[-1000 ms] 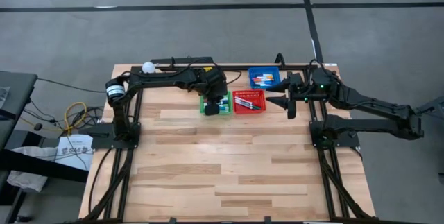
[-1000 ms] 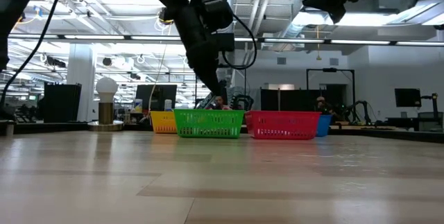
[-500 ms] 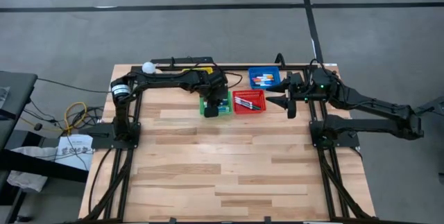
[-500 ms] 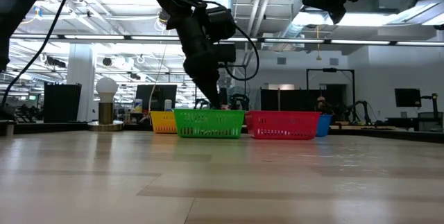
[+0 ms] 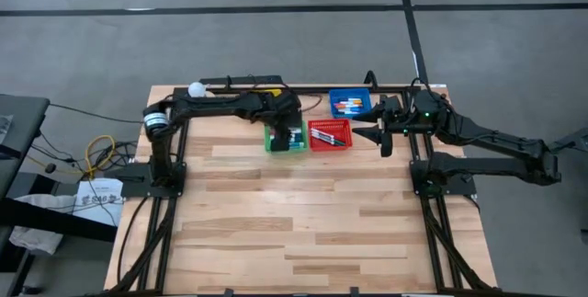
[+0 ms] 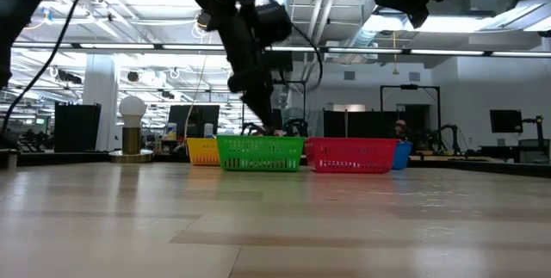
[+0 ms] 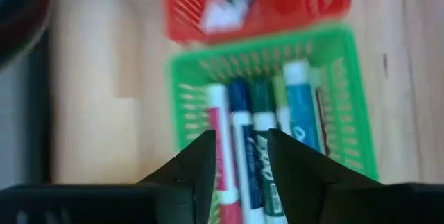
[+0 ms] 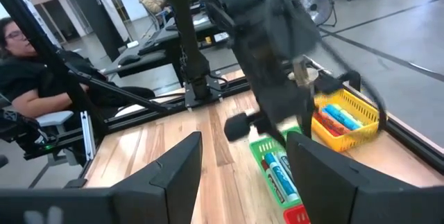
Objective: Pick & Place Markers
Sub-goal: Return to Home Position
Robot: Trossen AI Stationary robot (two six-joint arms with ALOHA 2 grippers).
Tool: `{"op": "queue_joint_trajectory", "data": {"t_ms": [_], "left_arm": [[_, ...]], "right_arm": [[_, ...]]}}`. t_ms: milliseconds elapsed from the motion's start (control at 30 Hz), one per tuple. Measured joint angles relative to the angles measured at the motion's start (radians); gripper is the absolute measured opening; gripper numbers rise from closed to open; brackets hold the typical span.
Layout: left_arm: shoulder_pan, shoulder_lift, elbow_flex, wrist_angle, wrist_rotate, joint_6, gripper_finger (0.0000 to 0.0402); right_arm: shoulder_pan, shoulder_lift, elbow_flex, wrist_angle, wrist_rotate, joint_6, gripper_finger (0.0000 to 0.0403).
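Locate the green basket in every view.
High view: green basket at the table's far middle, under the left gripper.
Low view: green basket mid-picture, on the table.
Left wrist view: green basket centre, beyond the fingers.
Right wrist view: green basket beneath the left gripper.
Shared landmark: red basket beside it; right gripper beyond.

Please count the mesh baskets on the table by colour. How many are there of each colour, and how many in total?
yellow basket: 1
green basket: 1
red basket: 1
blue basket: 1
Total: 4
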Motion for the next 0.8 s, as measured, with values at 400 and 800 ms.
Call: {"op": "queue_joint_trajectory", "data": {"t_ms": [400,800], "left_arm": [[-0.042,-0.459,-0.173,0.128,0.144,-0.444,0.0125],[-0.233,-1.128,-0.800,0.511,-0.053,-0.775,0.0102]], "right_arm": [[0.007,-0.045,0.001,-0.036,0.004,-0.019,0.0200],[0.171,-0.252,-0.077,-0.121,0.270,0.021,0.0197]]}}
